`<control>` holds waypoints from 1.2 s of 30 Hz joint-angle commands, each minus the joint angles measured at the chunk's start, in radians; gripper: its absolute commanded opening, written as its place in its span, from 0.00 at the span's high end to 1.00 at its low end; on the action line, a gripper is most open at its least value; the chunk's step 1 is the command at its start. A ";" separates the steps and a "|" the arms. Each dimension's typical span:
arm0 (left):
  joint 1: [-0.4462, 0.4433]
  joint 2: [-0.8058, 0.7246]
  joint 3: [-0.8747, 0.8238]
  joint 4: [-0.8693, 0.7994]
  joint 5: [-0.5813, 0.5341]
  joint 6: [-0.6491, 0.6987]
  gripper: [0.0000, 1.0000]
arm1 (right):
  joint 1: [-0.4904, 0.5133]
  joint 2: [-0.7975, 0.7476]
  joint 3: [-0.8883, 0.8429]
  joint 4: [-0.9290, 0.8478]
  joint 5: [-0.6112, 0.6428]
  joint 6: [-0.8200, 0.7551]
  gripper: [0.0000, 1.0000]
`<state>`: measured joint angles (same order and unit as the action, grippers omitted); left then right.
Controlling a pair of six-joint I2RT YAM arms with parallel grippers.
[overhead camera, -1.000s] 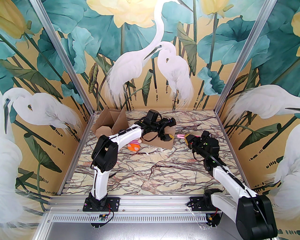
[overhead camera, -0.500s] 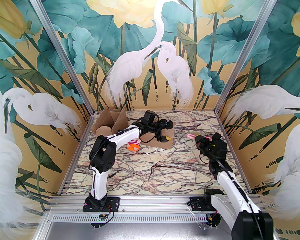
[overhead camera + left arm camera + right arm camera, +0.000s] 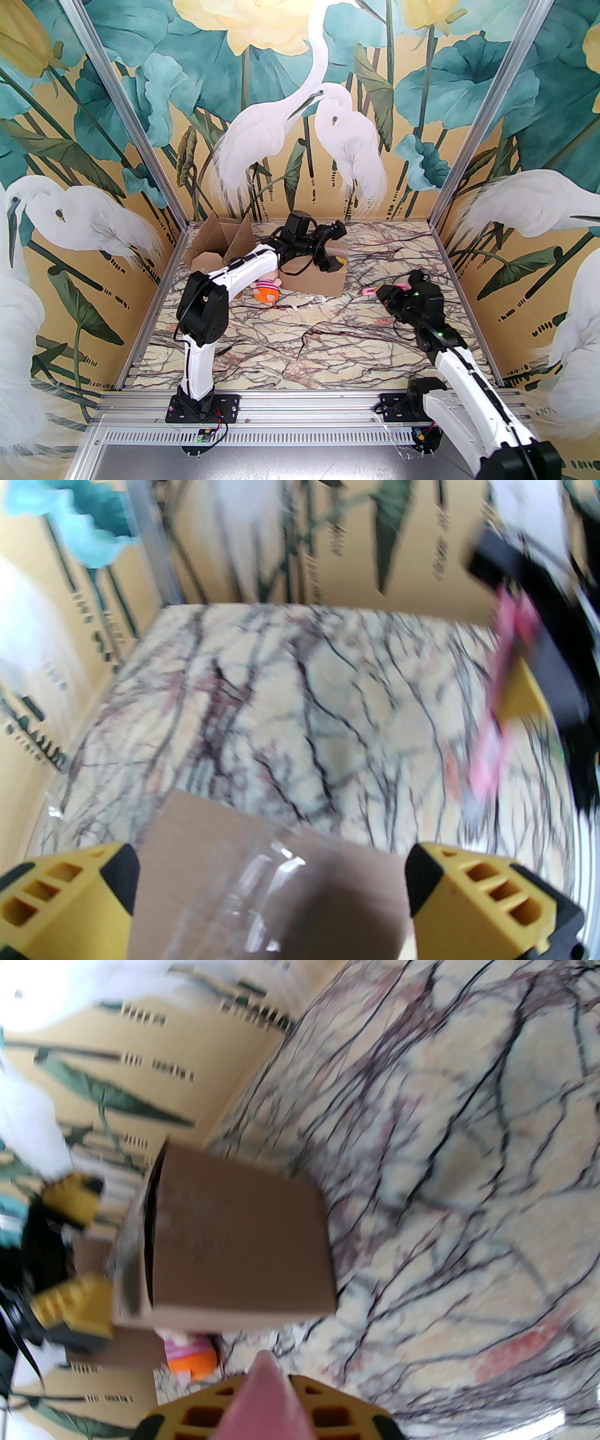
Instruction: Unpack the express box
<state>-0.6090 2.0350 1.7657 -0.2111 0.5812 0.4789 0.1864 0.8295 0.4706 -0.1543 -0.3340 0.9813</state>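
A: Well, where is the closed brown cardboard express box (image 3: 313, 282) found, and how is it expected to handle?

B: It is seen toward the back centre of the marble-patterned table (image 3: 300, 342). The left gripper (image 3: 272, 878) is spread wide just above its taped top. It is judged light and stiff-walled, though the clear tape is probably slick. Flap edges or opposite walls would be better taken than the tape.

A: And the right gripper (image 3: 385, 293)?

B: It is pinched on a slim pink plastic tool (image 3: 369, 291), held apart from the box, to its right.

A: What room is left?

B: Open table is offered in front and to the right. On the left, an opened brown cardboard carton (image 3: 218, 243) and an orange and pink striped soft toy (image 3: 266, 291) lie close by. The painted back wall is near behind.
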 commanded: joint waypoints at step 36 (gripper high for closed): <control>0.271 0.013 0.120 -0.549 0.147 -0.498 0.05 | 0.154 0.780 0.677 -0.039 0.335 -0.334 1.00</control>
<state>-0.3344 2.1052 1.9240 -0.7856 0.6483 0.0101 0.3553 1.5810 1.0817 -0.1741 -0.0036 0.7242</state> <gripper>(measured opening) 0.956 0.156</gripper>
